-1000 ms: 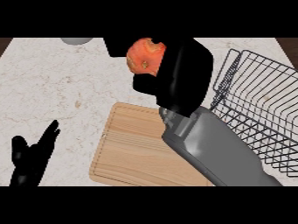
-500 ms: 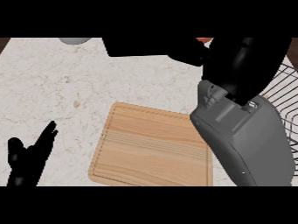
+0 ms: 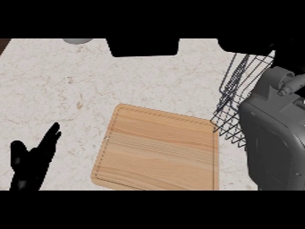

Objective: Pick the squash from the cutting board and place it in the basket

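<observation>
Cutting board (image 3: 158,150) is bare, squash not visible. Right forearm (image 3: 277,134) sits over the basket (image 3: 237,103); can't see that robot hand, so grip unknown. I'd lower well inside the wires before releasing. Left robot hand (image 3: 29,163) rests fingers apart on the tabletop (image 3: 62,89)

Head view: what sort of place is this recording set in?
Most likely a kitchen counter: a pale speckled stone-look countertop, a wooden cutting board lying flat on it, and a dark wire basket at the board's right edge.
</observation>
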Robot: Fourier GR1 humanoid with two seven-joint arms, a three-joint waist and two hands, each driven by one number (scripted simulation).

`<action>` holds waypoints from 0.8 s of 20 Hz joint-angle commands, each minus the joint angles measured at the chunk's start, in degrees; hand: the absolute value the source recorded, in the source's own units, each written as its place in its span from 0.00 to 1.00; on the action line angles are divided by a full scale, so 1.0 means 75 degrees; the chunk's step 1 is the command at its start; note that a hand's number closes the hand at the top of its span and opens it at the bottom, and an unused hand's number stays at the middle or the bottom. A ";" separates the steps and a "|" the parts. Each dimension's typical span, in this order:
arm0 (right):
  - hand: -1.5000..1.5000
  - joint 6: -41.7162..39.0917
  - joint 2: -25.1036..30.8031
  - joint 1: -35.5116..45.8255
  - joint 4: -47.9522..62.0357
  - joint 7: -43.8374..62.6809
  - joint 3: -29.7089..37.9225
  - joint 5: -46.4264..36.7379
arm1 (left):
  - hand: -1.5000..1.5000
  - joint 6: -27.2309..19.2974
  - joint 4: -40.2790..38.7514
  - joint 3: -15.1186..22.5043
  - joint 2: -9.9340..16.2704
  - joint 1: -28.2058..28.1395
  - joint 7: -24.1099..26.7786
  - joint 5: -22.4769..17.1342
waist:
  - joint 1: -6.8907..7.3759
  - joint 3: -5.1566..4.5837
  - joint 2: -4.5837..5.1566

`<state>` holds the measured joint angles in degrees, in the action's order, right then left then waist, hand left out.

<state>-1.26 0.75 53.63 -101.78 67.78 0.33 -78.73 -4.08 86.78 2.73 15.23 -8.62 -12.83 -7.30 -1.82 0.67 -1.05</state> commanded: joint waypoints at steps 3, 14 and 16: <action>1.00 -0.1211 0.0140 -0.0518 -0.0713 0.0446 0.0815 0.0289 | 0.50 0.0150 -0.0539 0.0206 -0.0114 -0.0398 -0.0194 0.0066 | 0.0082 -0.0090 0.0092; 1.00 0.0187 -0.0096 -0.1804 -0.1284 -0.0574 0.2197 0.1587 | 0.50 0.0005 -0.1216 0.0113 -0.0320 0.0402 -0.0152 0.0306 | 0.0118 -0.0089 0.0158; 1.00 0.0371 -0.0097 -0.2233 -0.1444 -0.0872 0.2491 0.1716 | 0.50 0.0033 -0.0809 0.0070 -0.0253 0.0077 -0.0372 0.0209 | 0.0162 -0.0084 0.0145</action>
<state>-0.91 0.28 40.11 -110.20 60.33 15.77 -69.07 -3.02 85.99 2.77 14.55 -7.18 -12.56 -6.28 -0.35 0.79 -0.51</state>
